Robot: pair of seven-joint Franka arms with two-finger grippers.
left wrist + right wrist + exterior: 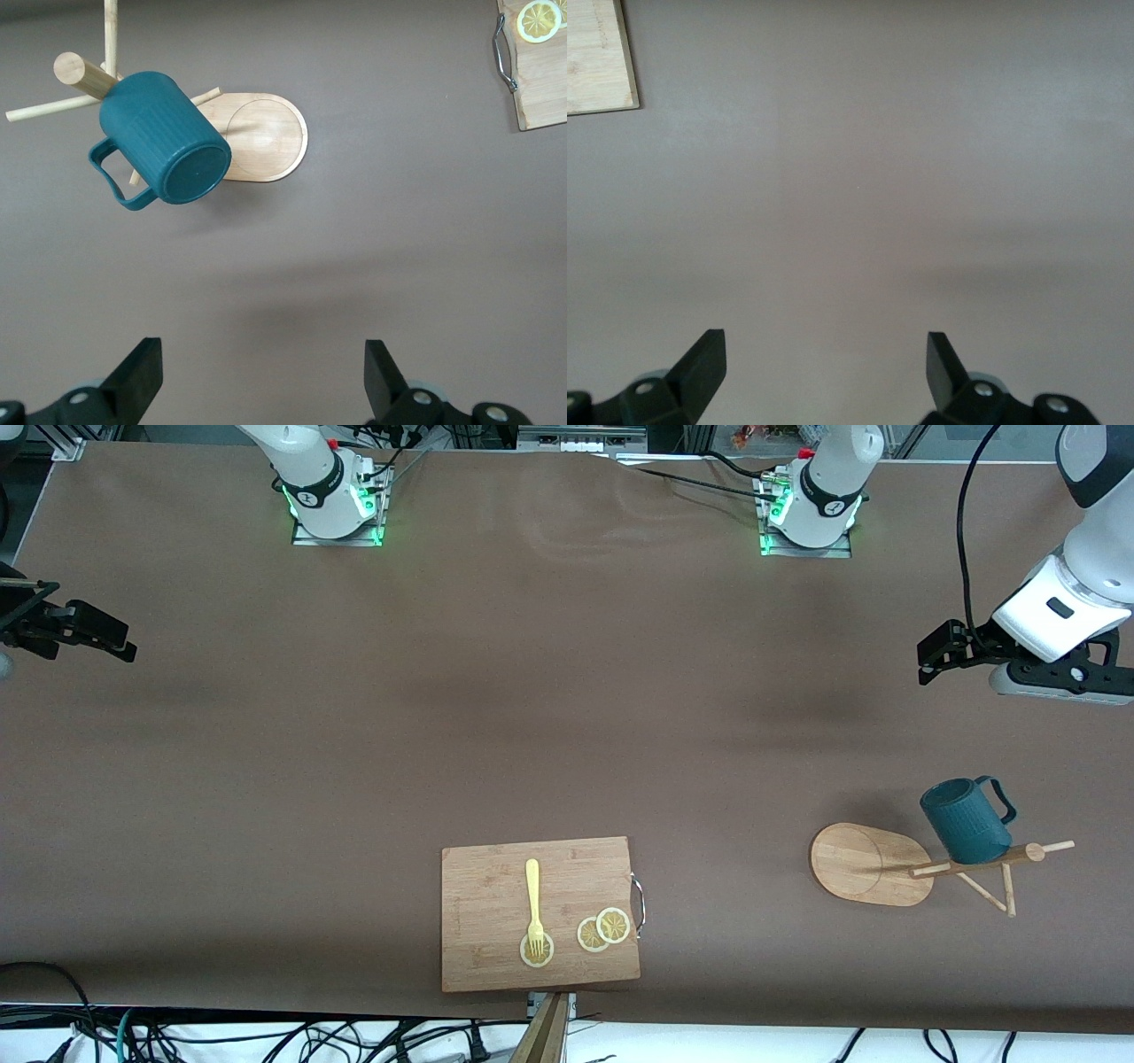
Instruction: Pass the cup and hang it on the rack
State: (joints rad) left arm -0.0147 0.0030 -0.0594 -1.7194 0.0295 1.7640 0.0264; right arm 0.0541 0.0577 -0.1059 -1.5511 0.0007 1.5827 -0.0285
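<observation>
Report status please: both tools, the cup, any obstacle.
Left tool open, over bare table. Right tool open, waiting at its end. Teal cup hanging on the bamboo rack. Nothing in the way.

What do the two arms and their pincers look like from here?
Both arms are glossy white with black joint bands and green lights glowing at their bases. Black cables run to each base. The left pincer and right pincer are matt black, with blunt angular fingers. Red buttons sit beside the bases.

Even overhead light (soft, faint shadows)
</observation>
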